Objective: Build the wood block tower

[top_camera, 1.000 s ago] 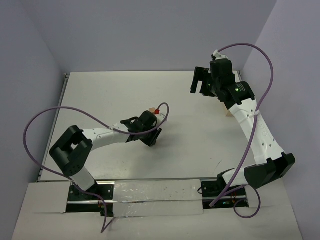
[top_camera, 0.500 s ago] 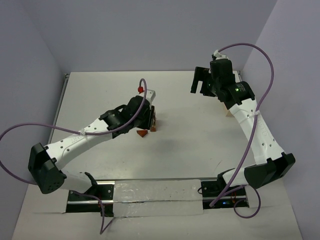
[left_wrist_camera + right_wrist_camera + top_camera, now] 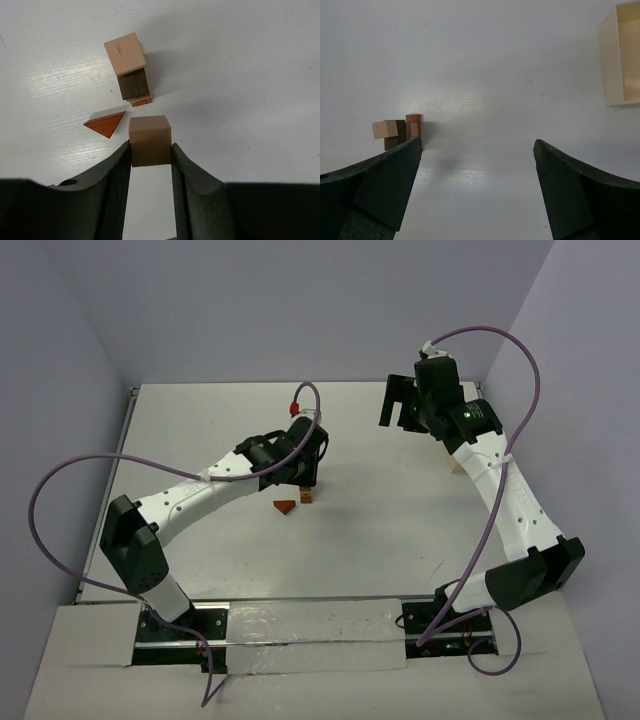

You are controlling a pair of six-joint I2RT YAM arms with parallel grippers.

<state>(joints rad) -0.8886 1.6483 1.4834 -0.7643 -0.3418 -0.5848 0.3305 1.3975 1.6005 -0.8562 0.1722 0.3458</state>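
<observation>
The wood block tower (image 3: 132,75) is a narrow stack: a tan cube on top, a dark brown block under it, a reddish piece at the bottom. It also shows in the top view (image 3: 306,495) and the right wrist view (image 3: 400,131). A reddish wedge (image 3: 106,124) lies on the table beside it, and also shows in the top view (image 3: 286,507). My left gripper (image 3: 150,152) is shut on a tan cube (image 3: 150,139), held just short of the tower. In the top view the left gripper (image 3: 308,470) hangs over the stack. My right gripper (image 3: 477,145) is open and empty, far back right (image 3: 397,410).
A pale wooden open box (image 3: 621,55) stands at the right, mostly hidden behind the right arm in the top view (image 3: 457,469). Purple cables loop from both arms. The table's left edge has a metal rail (image 3: 112,465).
My left arm has reached farther out and its gripper has moved away from me, uncovering the tower and the wedge. The right arm has barely moved.
</observation>
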